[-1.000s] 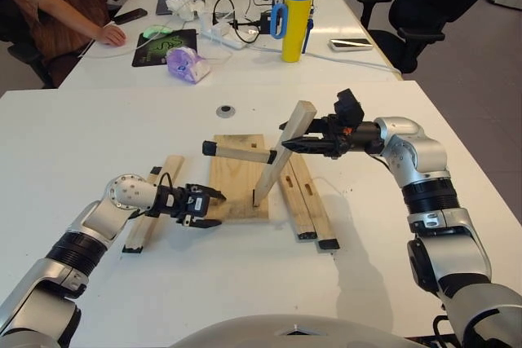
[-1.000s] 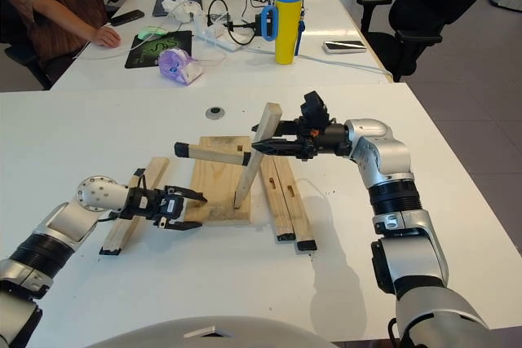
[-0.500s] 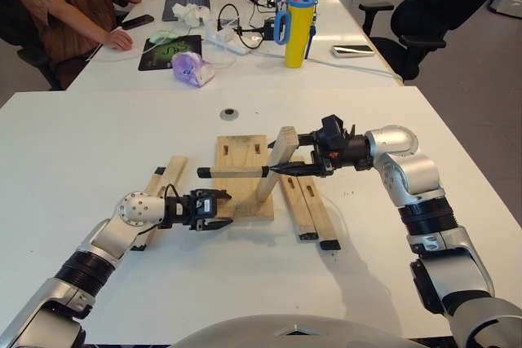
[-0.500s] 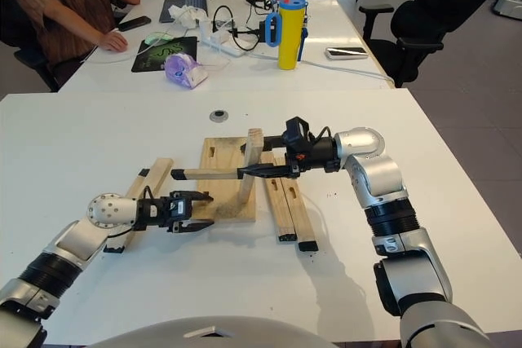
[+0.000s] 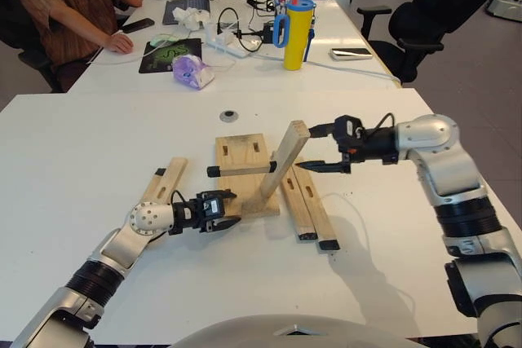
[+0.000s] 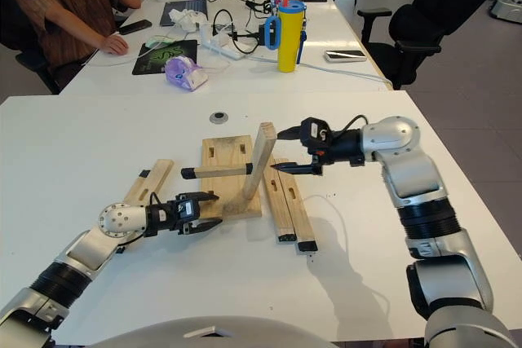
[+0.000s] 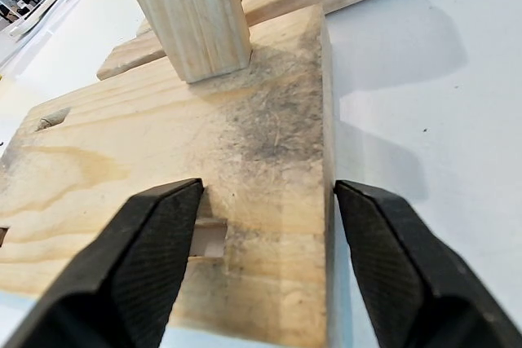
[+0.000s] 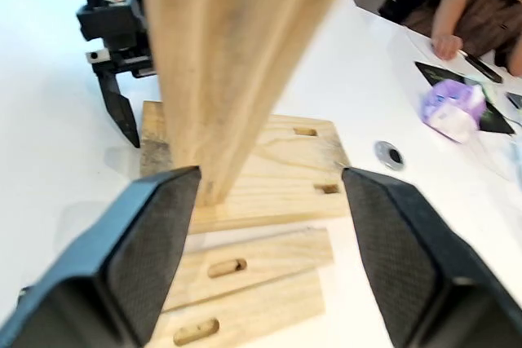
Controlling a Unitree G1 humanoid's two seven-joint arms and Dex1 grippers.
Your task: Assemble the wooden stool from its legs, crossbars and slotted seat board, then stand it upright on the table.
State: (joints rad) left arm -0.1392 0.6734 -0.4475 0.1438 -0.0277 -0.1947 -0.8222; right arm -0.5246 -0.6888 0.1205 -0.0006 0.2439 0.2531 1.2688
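Wood is what counts here: the seat board lies flat on the white table, and every place below is given from that board.

1 leg stands with its foot at the board's near right corner, seemingly in the slot there, and leans away to the right. A crossbar juts from it, level, across the board. 2 slotted legs lie flat just beside the board's right edge. More pieces lie just off its left edge.

The right gripper hovers over the board's right edge, fingers spread wide with their tips just right of the tilted leg and pinching nothing. The left gripper sits at the board's near left corner. Its fingers are also spread, 1 over the wood by a slot and 1 just past the edge, and neither is clamped.

The step looks like seating this leg square. I would pin the board first so it cannot slide or lift. Then close on the leg low down, bring it upright, and press straight along the slot without twisting the crossbar.

Containers: a yellow bottle stands well behind the board on the far table. Its blue lid is on, so the contents are hidden. The board's 2 far slots hold no leg.
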